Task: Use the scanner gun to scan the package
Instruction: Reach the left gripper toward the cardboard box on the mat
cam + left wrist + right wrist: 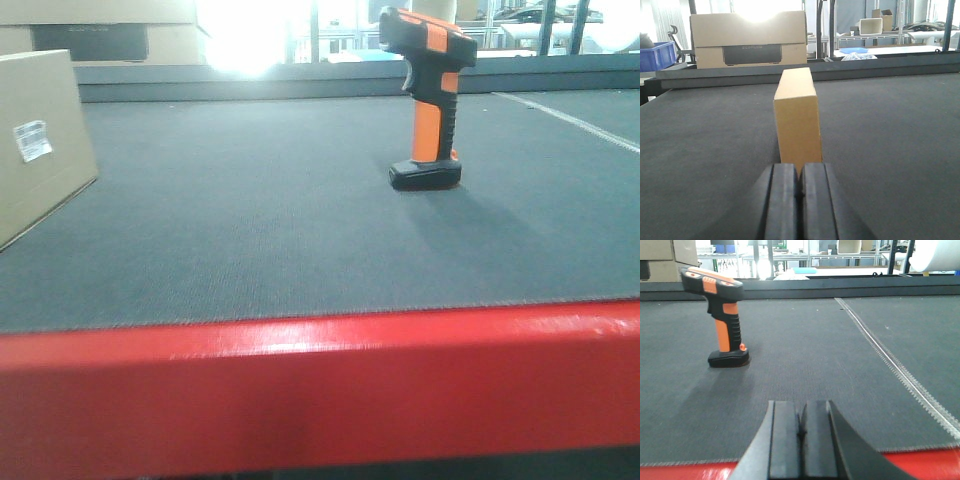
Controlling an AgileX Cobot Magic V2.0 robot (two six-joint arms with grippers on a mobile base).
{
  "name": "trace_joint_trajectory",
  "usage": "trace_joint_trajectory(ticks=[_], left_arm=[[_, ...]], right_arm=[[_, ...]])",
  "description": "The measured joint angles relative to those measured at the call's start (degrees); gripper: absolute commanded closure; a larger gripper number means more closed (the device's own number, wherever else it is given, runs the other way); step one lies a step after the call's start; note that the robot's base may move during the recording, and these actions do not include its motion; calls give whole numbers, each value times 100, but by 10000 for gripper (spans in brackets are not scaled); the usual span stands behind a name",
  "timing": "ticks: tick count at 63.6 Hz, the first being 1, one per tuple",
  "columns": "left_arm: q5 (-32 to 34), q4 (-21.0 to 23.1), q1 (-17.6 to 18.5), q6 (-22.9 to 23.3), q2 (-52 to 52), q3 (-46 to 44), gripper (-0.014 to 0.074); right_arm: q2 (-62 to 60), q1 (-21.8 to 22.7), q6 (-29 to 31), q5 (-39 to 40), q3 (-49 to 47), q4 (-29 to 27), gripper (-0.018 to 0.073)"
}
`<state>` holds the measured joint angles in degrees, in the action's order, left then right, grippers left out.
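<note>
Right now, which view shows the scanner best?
The right wrist view: the scanner stands whole and sharp on the mat, left of centre. The front view has it too, but its head meets window glare. The left wrist view misses it, facing the box.

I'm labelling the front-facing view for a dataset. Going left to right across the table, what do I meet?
cardboard package at the left edge → upright orange-and-black scanner gun → pale seam line running across the dark mat at far right.
</note>
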<state>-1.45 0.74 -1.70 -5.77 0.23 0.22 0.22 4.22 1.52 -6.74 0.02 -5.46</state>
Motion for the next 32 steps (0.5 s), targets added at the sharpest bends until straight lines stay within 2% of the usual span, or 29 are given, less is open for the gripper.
trace_joint_trajectory(ticks=[32], left_arm=[[0,0,0,0,0,0,707]], right_arm=[[0,0,0,0,0,0,713]])
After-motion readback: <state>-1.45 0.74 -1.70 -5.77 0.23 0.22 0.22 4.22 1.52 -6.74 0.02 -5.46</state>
